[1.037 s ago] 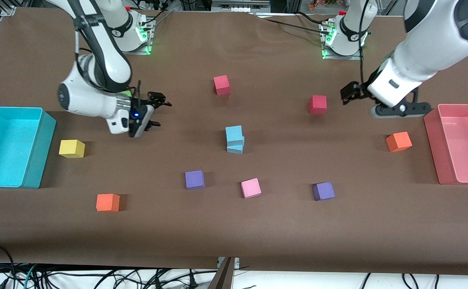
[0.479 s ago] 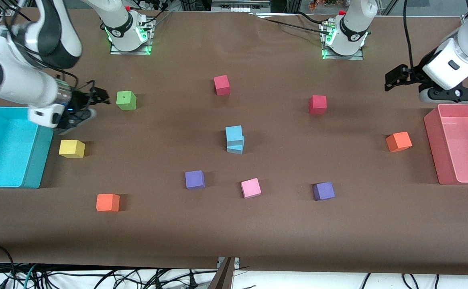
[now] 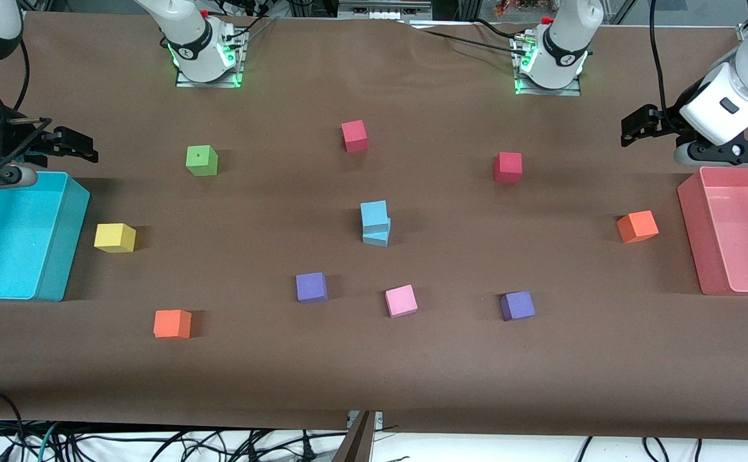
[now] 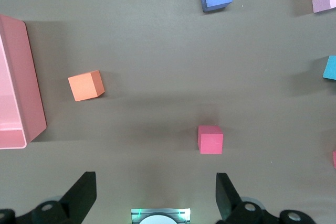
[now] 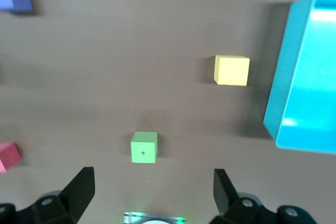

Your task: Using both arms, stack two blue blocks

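Observation:
Two sky-blue blocks stand stacked at the table's middle, the upper block (image 3: 374,213) sitting slightly askew on the lower block (image 3: 378,237). One edge of a blue block shows in the left wrist view (image 4: 330,68). My right gripper (image 3: 53,157) is open and empty, up over the table beside the cyan bin's corner at the right arm's end; in its wrist view (image 5: 152,198) nothing is between the fingers. My left gripper (image 3: 659,138) is open and empty, up over the table by the pink bin's corner; its wrist view (image 4: 155,203) shows bare table between the fingers.
A cyan bin (image 3: 59,244) and a pink bin (image 3: 691,224) stand at the table's two ends. Loose cubes lie around: green (image 3: 201,160), yellow (image 3: 115,237), two red (image 3: 354,136) (image 3: 508,167), two orange (image 3: 172,323) (image 3: 637,226), two purple (image 3: 311,287) (image 3: 517,305), pink (image 3: 401,300).
Both arms have drawn away from the table's middle toward their own ends. The right gripper passed the green cube and reached the cyan bin. The blue stack has not moved.

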`<control>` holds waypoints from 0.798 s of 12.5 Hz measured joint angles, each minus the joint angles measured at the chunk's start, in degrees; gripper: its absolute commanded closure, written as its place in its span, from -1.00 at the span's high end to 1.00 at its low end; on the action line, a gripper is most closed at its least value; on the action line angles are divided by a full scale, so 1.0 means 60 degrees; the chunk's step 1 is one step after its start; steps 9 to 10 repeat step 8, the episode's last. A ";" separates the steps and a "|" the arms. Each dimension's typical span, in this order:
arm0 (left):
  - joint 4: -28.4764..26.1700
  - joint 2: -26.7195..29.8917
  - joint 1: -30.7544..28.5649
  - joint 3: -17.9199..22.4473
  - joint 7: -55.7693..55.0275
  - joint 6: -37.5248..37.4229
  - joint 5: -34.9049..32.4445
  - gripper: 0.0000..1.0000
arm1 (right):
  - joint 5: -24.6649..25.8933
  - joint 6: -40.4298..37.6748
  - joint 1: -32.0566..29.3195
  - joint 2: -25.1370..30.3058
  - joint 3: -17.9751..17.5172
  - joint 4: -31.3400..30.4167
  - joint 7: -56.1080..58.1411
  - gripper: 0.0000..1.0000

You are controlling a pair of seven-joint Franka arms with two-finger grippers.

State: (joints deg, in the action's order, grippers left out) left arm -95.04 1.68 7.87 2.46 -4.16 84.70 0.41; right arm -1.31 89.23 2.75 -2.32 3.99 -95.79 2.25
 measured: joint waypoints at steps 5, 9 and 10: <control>-0.0004 0.0000 0.0000 -0.0004 0.0001 0.0000 -0.0007 1.00 | 0.0049 0.0262 -0.0286 0.0235 -0.0159 0.0095 -0.1111 0.99; -0.0004 0.0000 0.0000 -0.0005 0.0001 -0.0005 -0.0007 1.00 | 0.0075 0.0300 -0.0446 0.0250 -0.0159 0.0096 -0.1111 0.99; -0.0004 0.0000 0.0000 -0.0005 0.0001 -0.0005 -0.0007 1.00 | 0.0075 0.0300 -0.0446 0.0250 -0.0159 0.0096 -0.1111 0.99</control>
